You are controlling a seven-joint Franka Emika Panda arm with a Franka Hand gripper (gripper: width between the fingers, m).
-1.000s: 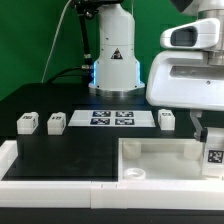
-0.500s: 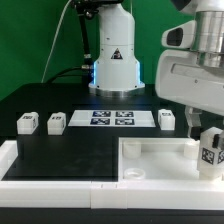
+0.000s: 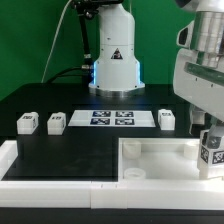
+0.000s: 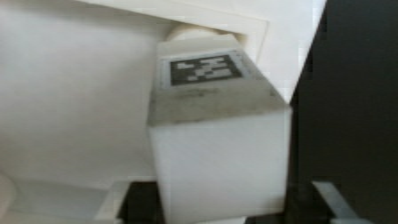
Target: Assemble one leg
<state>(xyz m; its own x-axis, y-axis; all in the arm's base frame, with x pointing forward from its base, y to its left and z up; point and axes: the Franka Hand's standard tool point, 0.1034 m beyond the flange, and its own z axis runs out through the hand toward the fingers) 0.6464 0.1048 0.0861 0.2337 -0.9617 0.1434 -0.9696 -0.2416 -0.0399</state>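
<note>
My gripper (image 3: 209, 130) is at the exterior view's right edge, shut on a leg (image 3: 211, 152), a white peg with a marker tag, held upright at the right end of the large white tabletop (image 3: 160, 158). In the wrist view the leg (image 4: 217, 130) fills the middle between my fingers, its tag facing the camera, with the tabletop (image 4: 71, 100) behind it. Three more legs stand on the black table: two at the exterior view's left (image 3: 28, 123) (image 3: 56, 122) and one at the right (image 3: 166, 119).
The marker board (image 3: 112, 118) lies flat at the table's back middle. The arm's base (image 3: 115, 60) stands behind it. A white rim (image 3: 60, 168) runs along the table's front and left edge.
My gripper and the held leg have turned, and the leg still stands upright by the tabletop's corner.
</note>
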